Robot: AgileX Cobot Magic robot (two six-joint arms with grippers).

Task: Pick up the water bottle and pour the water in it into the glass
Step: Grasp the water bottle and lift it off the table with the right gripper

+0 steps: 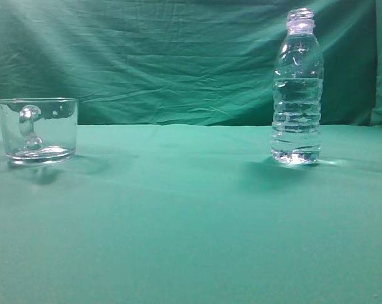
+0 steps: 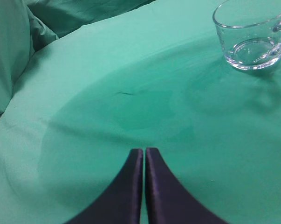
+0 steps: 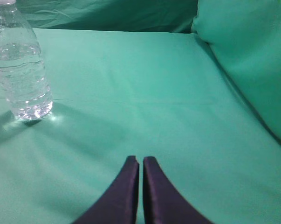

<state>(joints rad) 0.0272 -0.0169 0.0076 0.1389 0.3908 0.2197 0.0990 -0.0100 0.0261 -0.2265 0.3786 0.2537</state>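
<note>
Two clear containers stand on the table (image 1: pixel 191 240), which is draped in green cloth, and neither carries a label, brand or any writing I can read. Taking the glass (image 1: pixel 37 130) as the landmark: it sits upright on the cloth with its loop handle turned toward the exterior camera, and it looks empty, with only glints showing on its thick base. Well apart from the glass, off to its right in the exterior view, the water bottle (image 1: pixel 297 88) stands upright with no cap on its threaded neck. The water (image 1: pixel 296 120) fills it to a faint surface line near the shoulder.

Neither arm is near the glass or touching anything. The left end effector (image 2: pixel 144 151) hangs over bare cloth with its two dark fingers pressed together, the glass up and to the right in its view. The right end effector (image 3: pixel 140 161) likewise has its fingers closed on nothing, the bottle away at the upper left of its view.
</note>
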